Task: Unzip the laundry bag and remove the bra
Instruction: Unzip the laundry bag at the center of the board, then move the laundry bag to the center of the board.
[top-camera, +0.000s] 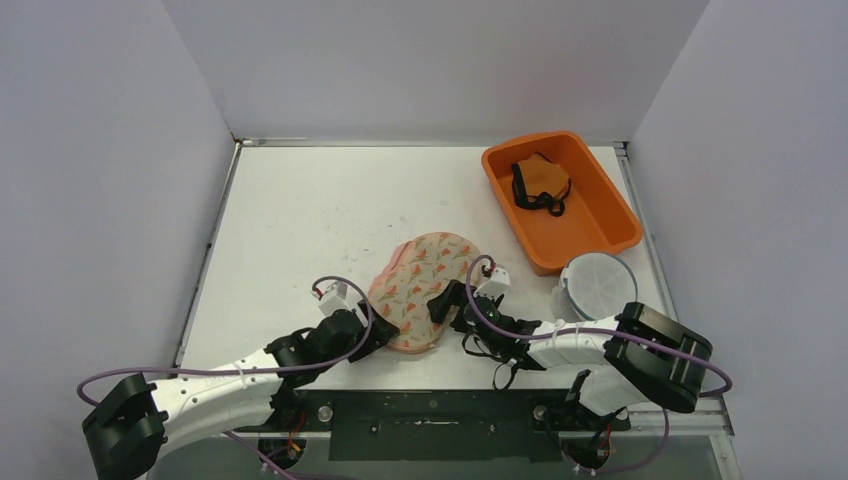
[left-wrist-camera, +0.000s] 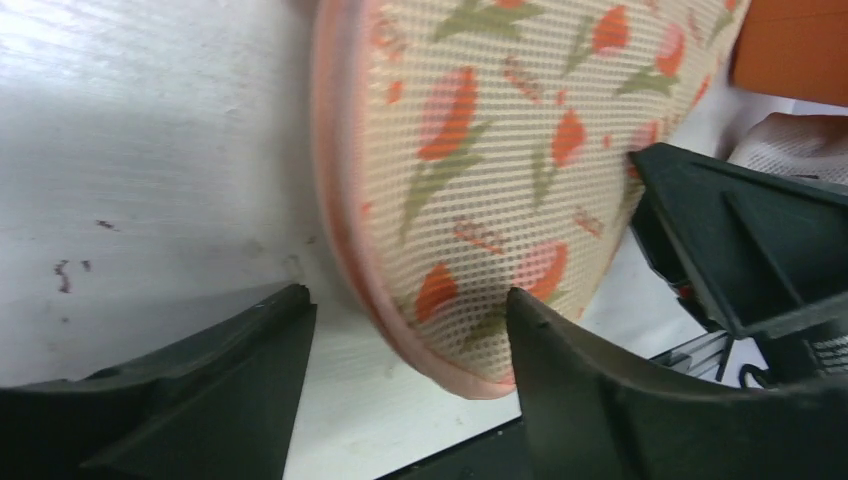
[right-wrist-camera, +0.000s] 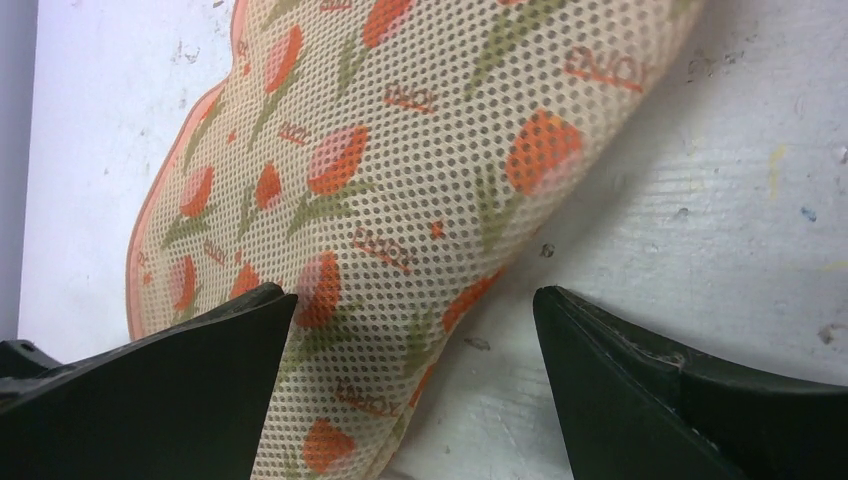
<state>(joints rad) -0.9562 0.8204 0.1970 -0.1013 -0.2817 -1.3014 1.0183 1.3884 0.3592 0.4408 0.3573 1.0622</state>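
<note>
the left claw (top-camera: 388, 332) stands released, its jaws apart on either side of the near pink rim of the laundry bag (top-camera: 425, 275), gripping nothing. the bag lies flat in the middle of the table (top-camera: 300, 220), near the front edge, tulip mesh facing up. no zip puller shows, so i cannot tell whether the zip is open. the right claw (top-camera: 445, 300) is spread wide at the bag's right side, mesh under it but nothing clamped.

further right, an orange thing with black straps, most likely the bra (top-camera: 540, 183), sits inside the orange bin (top-camera: 595, 215), well apart from the bag. by that reading the removal is done but the work on the bag is not. the next move calls for both arms to stay at the bag and keep handling the mesh without snagging it.

room is open to the left and far side. on the right, the bin and a white mesh disc (top-camera: 597, 283) crowd the right arm, and the front edge is close.
</note>
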